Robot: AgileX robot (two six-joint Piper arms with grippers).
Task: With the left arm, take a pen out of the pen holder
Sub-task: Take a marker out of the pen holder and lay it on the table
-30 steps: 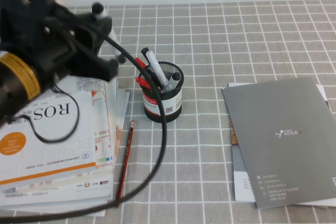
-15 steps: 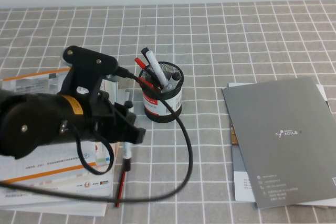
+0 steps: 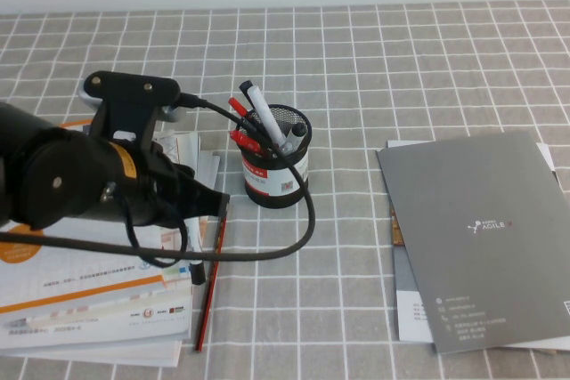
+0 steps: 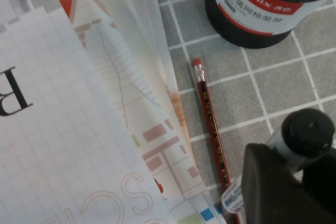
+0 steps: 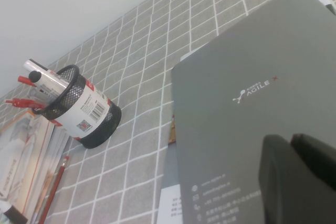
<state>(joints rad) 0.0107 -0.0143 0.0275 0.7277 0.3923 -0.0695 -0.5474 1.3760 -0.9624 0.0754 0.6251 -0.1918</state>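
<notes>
The pen, white with a black cap, is out of the pen holder and clamped in the left gripper. This gripper hangs low just left of the pen holder, above a red pencil and the edge of a paper stack. Extraction appears complete, and set-down is probably the step in hand. Next move: lower the pen clear of the pencil, then release. The right gripper sits well right of the pen holder, in front of a grey brochure; its state cannot be told.

Metal-mesh pen holder, matt grey booklet
</notes>
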